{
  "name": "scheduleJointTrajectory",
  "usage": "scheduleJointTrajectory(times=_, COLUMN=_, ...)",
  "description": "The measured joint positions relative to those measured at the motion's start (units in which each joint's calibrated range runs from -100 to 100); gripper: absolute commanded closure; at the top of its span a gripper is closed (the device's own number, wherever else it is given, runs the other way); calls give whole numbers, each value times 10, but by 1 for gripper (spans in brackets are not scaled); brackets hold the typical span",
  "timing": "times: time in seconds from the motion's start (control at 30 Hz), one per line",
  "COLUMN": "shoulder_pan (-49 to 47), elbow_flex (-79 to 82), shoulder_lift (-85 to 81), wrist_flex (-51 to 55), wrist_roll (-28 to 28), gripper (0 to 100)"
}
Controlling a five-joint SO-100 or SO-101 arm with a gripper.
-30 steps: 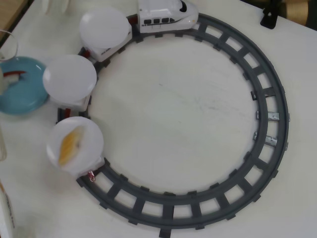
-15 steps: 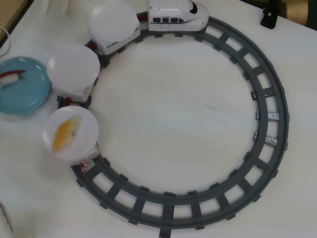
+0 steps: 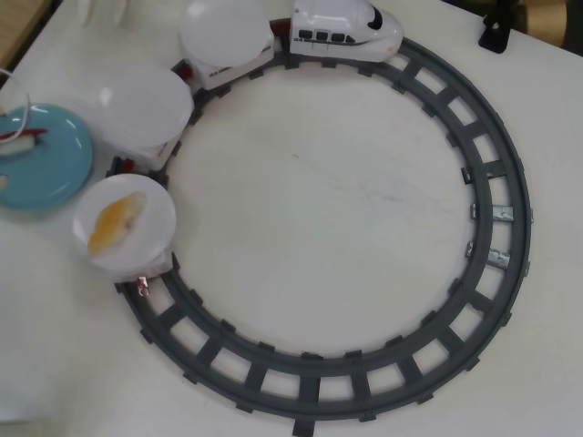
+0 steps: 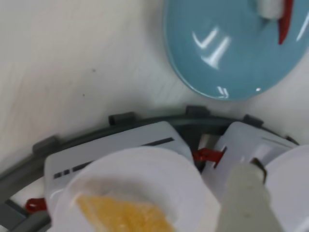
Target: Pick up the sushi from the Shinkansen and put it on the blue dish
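I see the sushi (image 3: 20, 138) on the blue dish (image 3: 55, 177); fingers' state I cannot tell, so I'd lift away straight up.

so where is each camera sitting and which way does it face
Overhead view: fixed above the table, looking straight down on the grey track, the Shinkansen, three white plates and the blue dish at the left edge; a thin pale loop over the dish may be a bit of the robot.
Wrist view: rides on the arm, low over the track, looking down at the blue dish; a pale blurred part at the bottom may be the gripper.
Shared: the blue dish with the sushi, and the plate of yellow-orange sushi.
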Motion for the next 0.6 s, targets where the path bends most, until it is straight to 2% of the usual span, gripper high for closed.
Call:
scheduleJointTrajectory(times=0.33, shoulder_pan=47, elbow_flex=362, shoulder_lift=-317, wrist_flex=-148, wrist_roll=-3, gripper=74)
scheduleJointTrajectory(times=0.47, shoulder_pan=44, elbow_flex=473, shoulder_lift=-432, wrist_flex=-168, wrist_roll=4, gripper=75)
scheduleJointTrajectory(times=0.6, shoulder_pan=52, elbow_flex=534, shoulder_lift=-494, wrist_flex=-169, wrist_roll=11, gripper=84)
